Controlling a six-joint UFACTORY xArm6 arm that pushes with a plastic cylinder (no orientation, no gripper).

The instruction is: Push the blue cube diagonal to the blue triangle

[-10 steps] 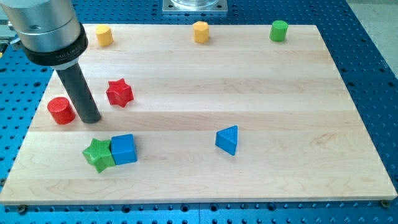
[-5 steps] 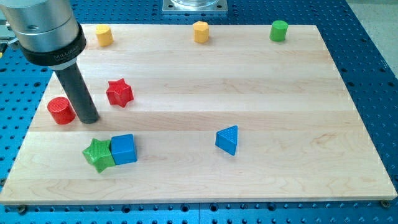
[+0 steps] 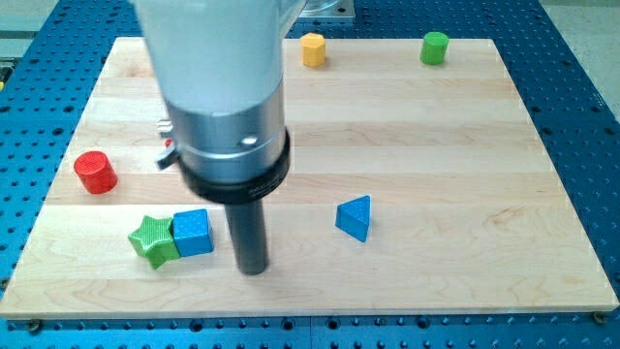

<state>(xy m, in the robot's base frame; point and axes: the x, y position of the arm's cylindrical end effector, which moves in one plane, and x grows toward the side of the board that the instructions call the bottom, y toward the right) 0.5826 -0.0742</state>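
The blue cube [image 3: 193, 233] lies near the board's lower left, touching the green star [image 3: 154, 239] on its left. The blue triangle [image 3: 356, 217] lies right of the board's middle, lower half. My tip [image 3: 254, 269] rests on the board just right of and slightly below the blue cube, a small gap apart, between the cube and the triangle. The arm's body hides the board above the tip.
A red cylinder [image 3: 95, 172] stands at the left edge. The red star [image 3: 169, 145] is almost wholly hidden behind the arm. An orange block [image 3: 312, 48] and a green cylinder [image 3: 435, 47] stand along the top edge of the wooden board [image 3: 465, 174].
My tip has jumped from beside the red cylinder, upper left of the cube, to the cube's right side. The arm now hides the red star and yellow block. No block has moved.
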